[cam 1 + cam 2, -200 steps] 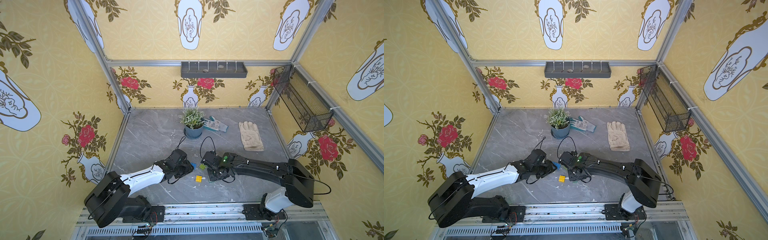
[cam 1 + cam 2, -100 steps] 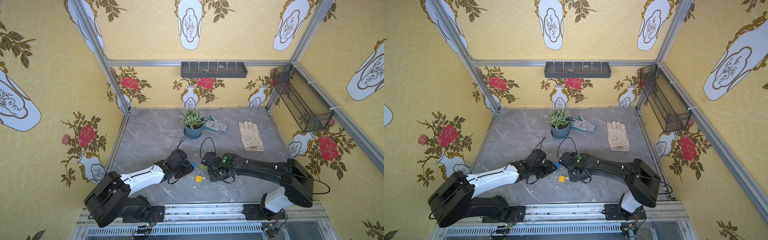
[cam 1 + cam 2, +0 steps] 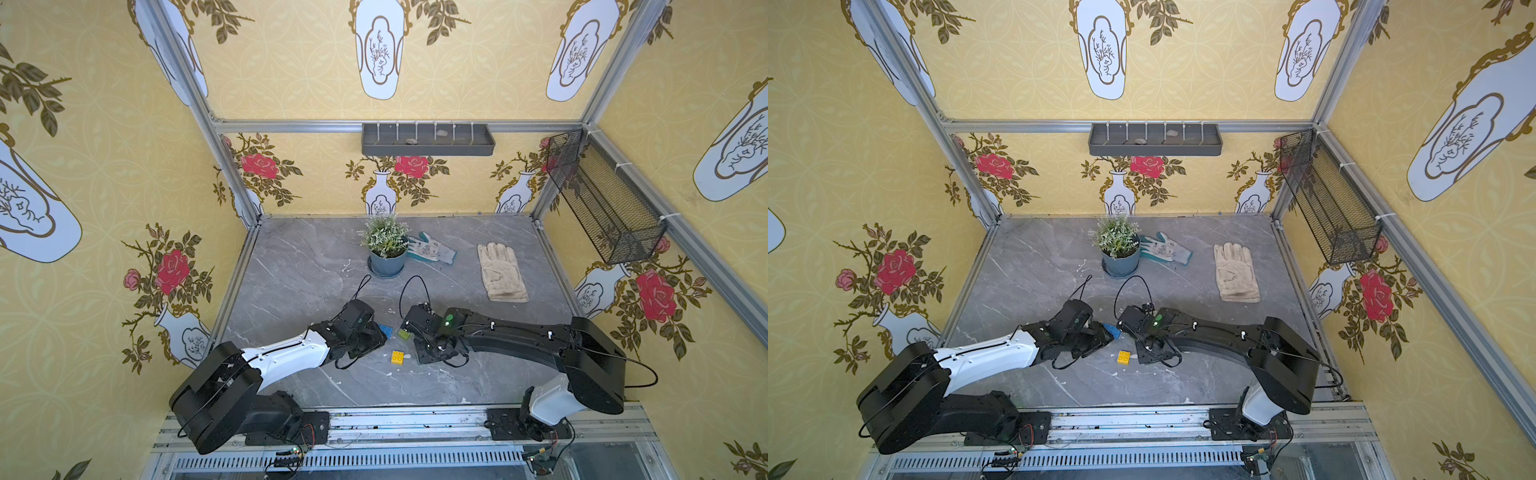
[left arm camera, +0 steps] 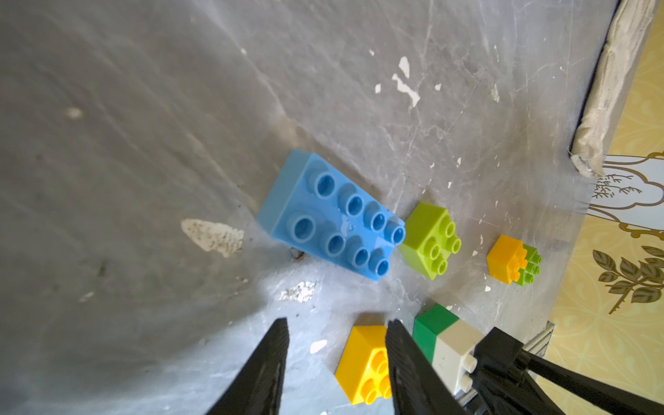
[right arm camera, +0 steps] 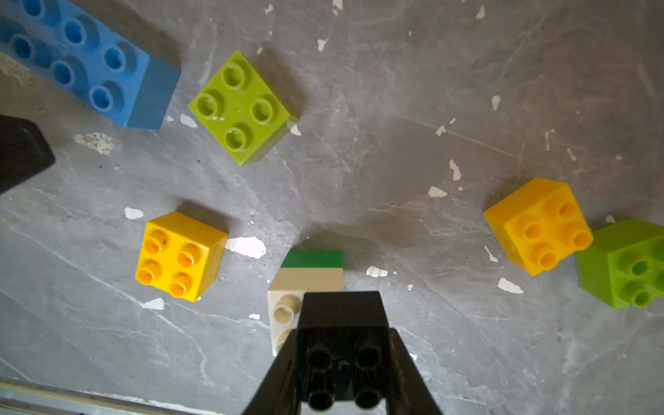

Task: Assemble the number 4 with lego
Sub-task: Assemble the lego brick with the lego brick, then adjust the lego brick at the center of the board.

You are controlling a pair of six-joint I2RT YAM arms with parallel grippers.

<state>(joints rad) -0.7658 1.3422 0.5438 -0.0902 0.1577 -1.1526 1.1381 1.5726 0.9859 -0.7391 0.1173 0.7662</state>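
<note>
Stem-building time, looks like. Right pincer (image 5: 343,332) is clamped on a small square black plastic brick (image 5: 341,310), studs facing back at the wrist camera. It's butted against the studded end of a white square brick (image 5: 305,282) that's already stuck to a dark green square brick (image 5: 312,259). That white-and-green stack runs straight out ahead of the pincer, long axis in line with the fingers, so the push has to go along that line. Two white studs peek out beside the black brick, so my guess is it's a bit off to the side and not seated yet. Can't tell whether the stack lies flat on the grey marbled counter (image 5: 431,107) or is tipped up.

Left pincer (image 4: 337,321) is partway open with nothing in it, hovering low. In a top view a loose yellow square brick (image 3: 397,356) sits at about 4 o'clock from it and 9 o'clock from the right pincer, near both. Long blue eight-stud brick (image 3: 385,331) is right at the left pincer's tip, with a lime square brick (image 3: 404,333) just beside it at 3 o'clock. Second yellow brick (image 5: 539,226) and second lime brick (image 5: 625,264) sit touching side by side, hidden under the right arm from above.

So the 4 is barely begun: crossbar and both prongs are loose pieces. For the blue one, the left arm is nearer.
</note>
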